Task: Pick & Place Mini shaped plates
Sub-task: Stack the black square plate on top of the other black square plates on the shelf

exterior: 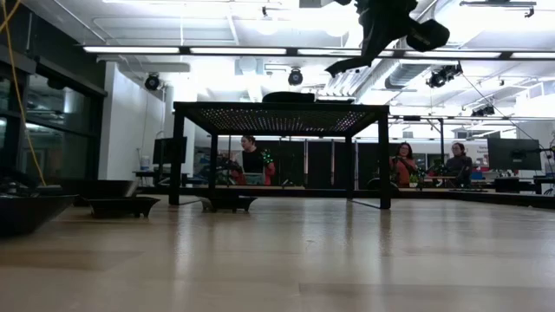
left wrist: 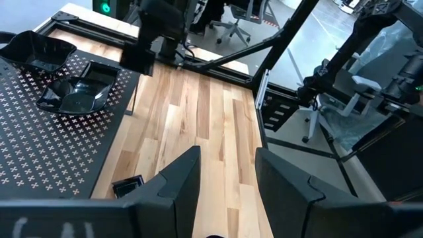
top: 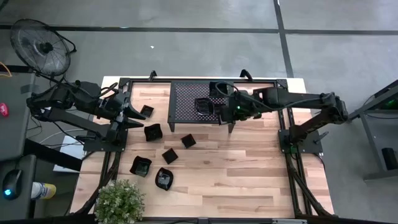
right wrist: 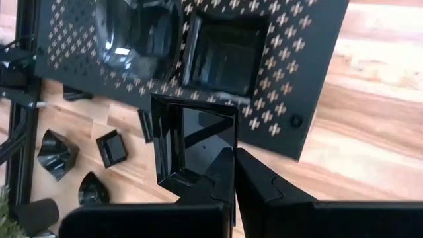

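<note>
high: right gripper (top: 231,116) at rack (top: 186,93) front edge, loose mini plates (top: 153,132) on table (top: 249,168) | right wrist: fingers pressed together, pinching square plate (right wrist: 192,149) by rim; looks light, stiff, glossy-slick, so grip the wall | left wrist: left gripper (left wrist: 228,173) spread, empty

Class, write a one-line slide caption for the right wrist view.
Right end effector grips a square mini plate above the perforated rack, which holds two plates.
</note>
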You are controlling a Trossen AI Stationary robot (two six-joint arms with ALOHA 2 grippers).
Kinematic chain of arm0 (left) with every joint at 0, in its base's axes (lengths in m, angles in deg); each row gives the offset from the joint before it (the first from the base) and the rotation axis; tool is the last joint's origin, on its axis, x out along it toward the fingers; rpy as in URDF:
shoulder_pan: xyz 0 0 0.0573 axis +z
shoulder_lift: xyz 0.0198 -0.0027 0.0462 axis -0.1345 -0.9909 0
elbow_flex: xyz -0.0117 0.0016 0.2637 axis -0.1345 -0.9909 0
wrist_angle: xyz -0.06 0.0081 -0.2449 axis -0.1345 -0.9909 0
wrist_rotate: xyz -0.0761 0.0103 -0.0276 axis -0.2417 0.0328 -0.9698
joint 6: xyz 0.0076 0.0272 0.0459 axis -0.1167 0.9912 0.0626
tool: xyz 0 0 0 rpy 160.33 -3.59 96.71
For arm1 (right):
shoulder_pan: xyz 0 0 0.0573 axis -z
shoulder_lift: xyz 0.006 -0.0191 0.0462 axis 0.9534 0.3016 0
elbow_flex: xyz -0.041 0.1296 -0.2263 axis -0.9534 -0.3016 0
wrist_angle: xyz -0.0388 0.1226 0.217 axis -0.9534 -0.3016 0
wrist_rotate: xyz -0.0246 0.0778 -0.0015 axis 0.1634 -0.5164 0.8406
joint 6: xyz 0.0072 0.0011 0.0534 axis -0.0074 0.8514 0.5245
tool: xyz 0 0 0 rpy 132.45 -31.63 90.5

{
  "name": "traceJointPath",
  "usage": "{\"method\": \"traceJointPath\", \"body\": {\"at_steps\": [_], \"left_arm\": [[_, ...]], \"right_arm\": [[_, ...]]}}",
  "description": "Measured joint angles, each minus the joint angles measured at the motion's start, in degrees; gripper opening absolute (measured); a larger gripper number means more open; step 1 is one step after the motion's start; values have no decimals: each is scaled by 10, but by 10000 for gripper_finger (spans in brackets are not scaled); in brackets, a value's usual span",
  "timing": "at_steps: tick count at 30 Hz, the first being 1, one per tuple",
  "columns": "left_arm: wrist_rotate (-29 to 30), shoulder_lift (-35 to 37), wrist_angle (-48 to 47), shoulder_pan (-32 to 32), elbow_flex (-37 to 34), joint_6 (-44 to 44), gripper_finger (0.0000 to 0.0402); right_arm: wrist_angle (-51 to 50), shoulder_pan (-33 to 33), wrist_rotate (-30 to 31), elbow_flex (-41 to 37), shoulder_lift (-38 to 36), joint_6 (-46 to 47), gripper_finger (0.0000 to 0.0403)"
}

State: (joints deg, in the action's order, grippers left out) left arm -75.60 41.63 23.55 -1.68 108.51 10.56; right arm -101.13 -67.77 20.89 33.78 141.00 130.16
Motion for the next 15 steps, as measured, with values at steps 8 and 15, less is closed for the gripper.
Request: {"method": "traceJointPath", "body": {"at_steps": [8, 15], "left_arm": [[0, 0, 0, 0, 0, 0, 142], [0, 0, 0, 0, 0, 0, 142]], "right_arm": [[-3, 58, -23, 0, 0, -45, 0], [-15, 94, -36, 0, 0, -72, 0]]}}
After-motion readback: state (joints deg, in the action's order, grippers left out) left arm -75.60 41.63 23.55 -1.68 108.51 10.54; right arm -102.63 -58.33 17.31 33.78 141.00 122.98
